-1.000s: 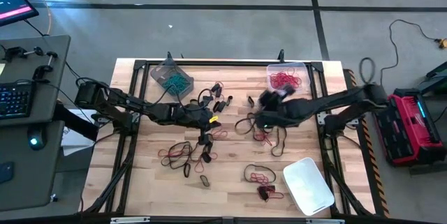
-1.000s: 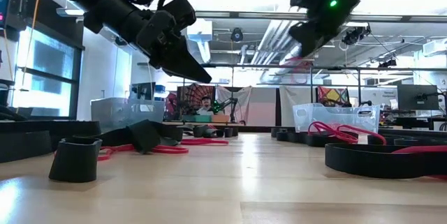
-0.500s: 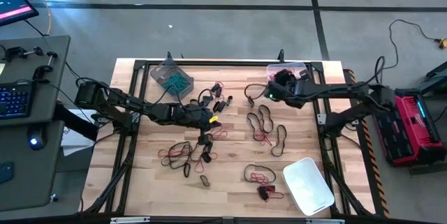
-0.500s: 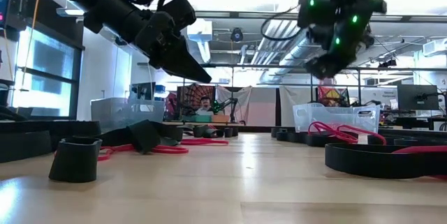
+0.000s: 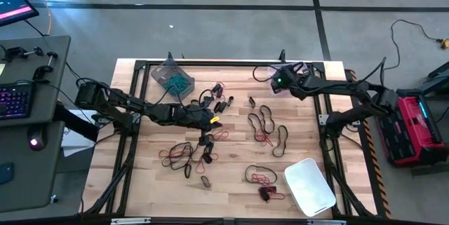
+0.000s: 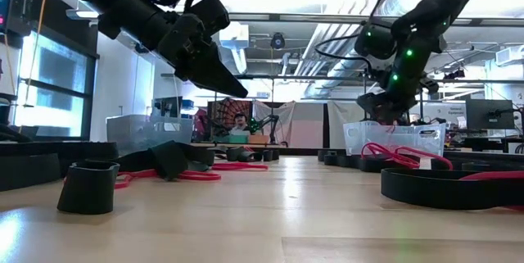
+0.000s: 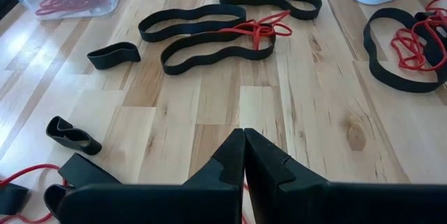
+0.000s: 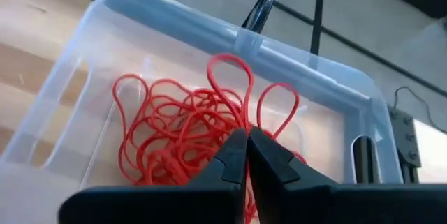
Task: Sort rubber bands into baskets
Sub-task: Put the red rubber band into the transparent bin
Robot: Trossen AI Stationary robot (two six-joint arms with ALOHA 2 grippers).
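Note:
My right gripper [image 5: 279, 83] hangs over the clear basket [image 8: 237, 39] at the table's far right. It is shut on a red rubber band [image 8: 230, 77] above the red pile [image 8: 167, 140] in that basket. My left gripper [image 5: 212, 120] is shut and empty, low over the table's middle [image 7: 244, 133]. A grey-tinted basket [image 5: 172, 78] with teal bands stands at the far left. A whitish basket [image 5: 309, 186] stands at the near right. Black bands [image 5: 266, 123] and red bands [image 5: 263, 139] lie flat on the table. My right gripper pinches a thin red band between its two fingertips [image 8: 234, 147]. Two loops of the band [image 8: 278, 105] run out ahead of the tips over the pile in the basket. The fingers slant down toward the table's far edge.
More black and red bands lie at the near left [image 5: 179, 155] and near middle [image 5: 259, 177]. Short black bands [image 5: 223, 104] lie by my left gripper. A black frame rail [image 5: 210, 62] runs along the far edge. A red device [image 5: 410, 127] stands off the table's right.
My right gripper has gone from the table's middle toward the far right, down over the clear basket, and has tipped down over the red pile. It has stayed shut.

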